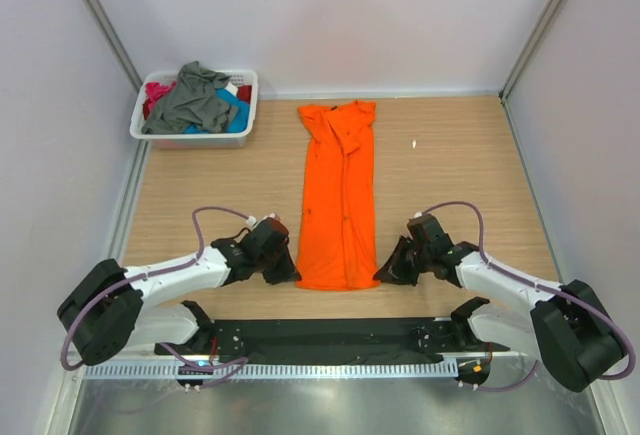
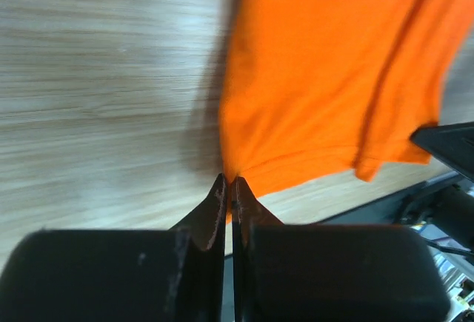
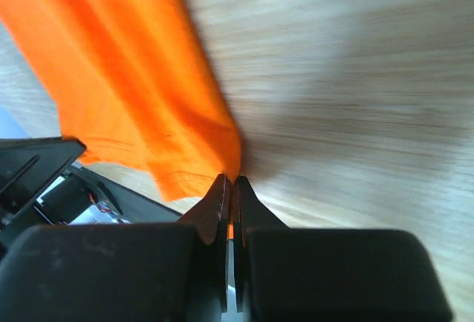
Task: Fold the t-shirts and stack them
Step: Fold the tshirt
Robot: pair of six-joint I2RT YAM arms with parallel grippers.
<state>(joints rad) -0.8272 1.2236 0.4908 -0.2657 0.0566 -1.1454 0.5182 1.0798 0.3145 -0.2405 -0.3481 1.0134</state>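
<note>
**Item 1: orange t-shirt** (image 1: 338, 195). It lies flat on the worktop (image 1: 450, 175), about midway between the two arms. We judge it already folded lengthwise into a narrow strip. Its long axis runs straight away from the arm bases, with the collar end far and the hem end near.

**Item 2: left jaws.** The left wrist view shows them clenched on the near-left corner of the hem. A sliver of orange cloth is pinched between the tips, and the rest of the shirt spreads ahead of them and to their right.

**Item 3: right jaws.** They are likewise clenched, on the near-right corner of the hem. The shirt spreads ahead of them and to their left.

**Item 4: relation for the coming move.** Each arm holds its own hem corner, so neither is nearer than the other. The whole length of the shirt lies beyond the jaws, away from the bases. We judge the next fold to be crosswise. Both corners would be lifted together and carried along the long axis towards the collar, kept level so the hem lands square.

**Item 5: laundry basket** (image 1: 249, 107). It is white and stands at the far-left corner, apart from the orange shirt. It holds a heap with a grey t-shirt (image 1: 190, 100) on top, a teal t-shirt (image 1: 236, 115) and a red-pink t-shirt (image 1: 155, 93). We count all three as not yet folded.
</note>
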